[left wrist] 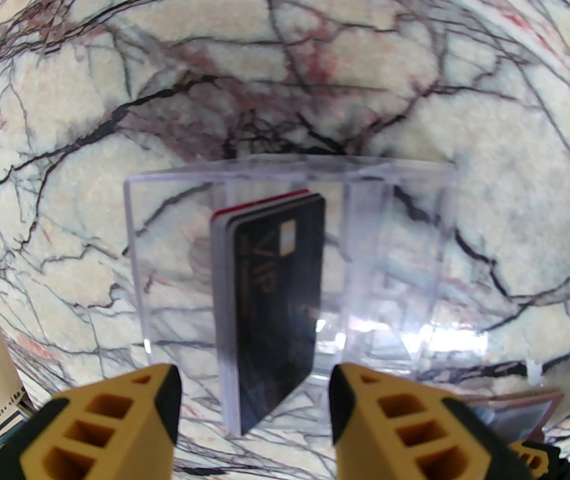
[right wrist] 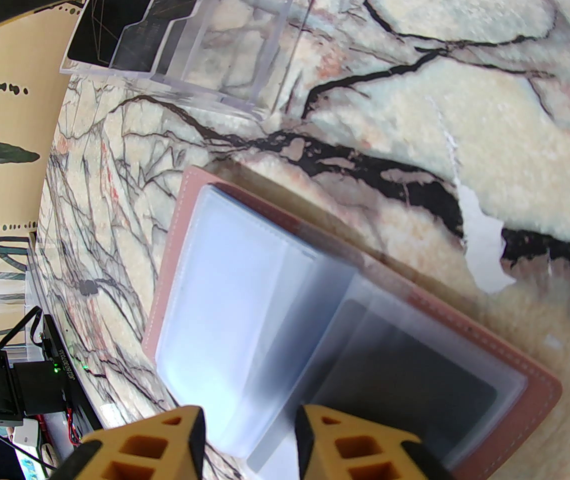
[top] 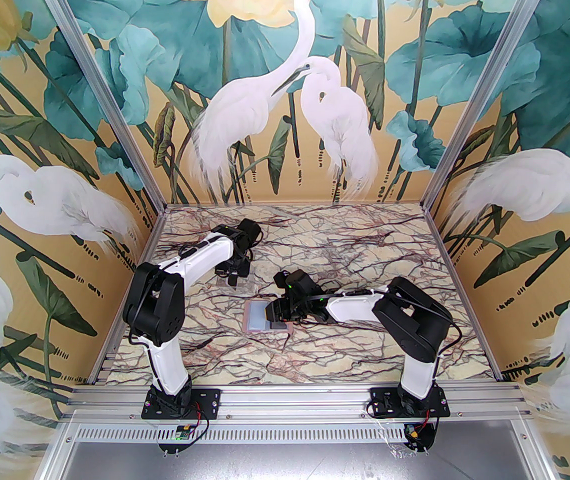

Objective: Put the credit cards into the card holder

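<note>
Left wrist view: left tool (left wrist: 255, 375), released, frames the credit cards (left wrist: 275, 308) standing on edge in the clear box (left wrist: 175, 268), apparently for pinching; right tool (right wrist: 250, 413), grip indeterminate, hovers over the card holder (right wrist: 225, 293), lying open near-right of that box on the surface (left wrist: 315, 43) for loading.

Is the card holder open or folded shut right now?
Open. The card holder lies spread on the table, pink cover down, clear sleeves exposed, one holding a dark card.

Gold "VIP" lettering on the front black credit card (left wrist: 275, 308)
</note>
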You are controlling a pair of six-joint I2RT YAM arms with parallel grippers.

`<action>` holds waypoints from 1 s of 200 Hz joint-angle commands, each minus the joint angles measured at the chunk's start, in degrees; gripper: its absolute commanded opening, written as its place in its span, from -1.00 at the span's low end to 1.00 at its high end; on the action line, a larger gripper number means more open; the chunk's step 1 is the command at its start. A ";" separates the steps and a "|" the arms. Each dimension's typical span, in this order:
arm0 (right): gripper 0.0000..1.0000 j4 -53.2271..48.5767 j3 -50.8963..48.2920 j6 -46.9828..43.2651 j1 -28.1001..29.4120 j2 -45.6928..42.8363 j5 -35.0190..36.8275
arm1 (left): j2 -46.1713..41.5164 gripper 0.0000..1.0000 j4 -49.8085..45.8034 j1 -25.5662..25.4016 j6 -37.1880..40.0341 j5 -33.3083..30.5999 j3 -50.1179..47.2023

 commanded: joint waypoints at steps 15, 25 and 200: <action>-0.23 -1.11 1.01 -1.07 0.16 0.96 -0.49 | 2.12 -0.03 -0.02 -0.03 -0.44 -1.97 -0.18; -0.23 -1.10 0.93 -1.13 0.12 1.03 -0.50 | 2.57 -0.05 0.13 -0.03 -0.53 -1.86 -0.16; -0.23 -1.65 1.68 -1.12 0.29 1.76 -0.73 | 3.13 -0.44 0.72 0.32 0.79 -2.21 -0.53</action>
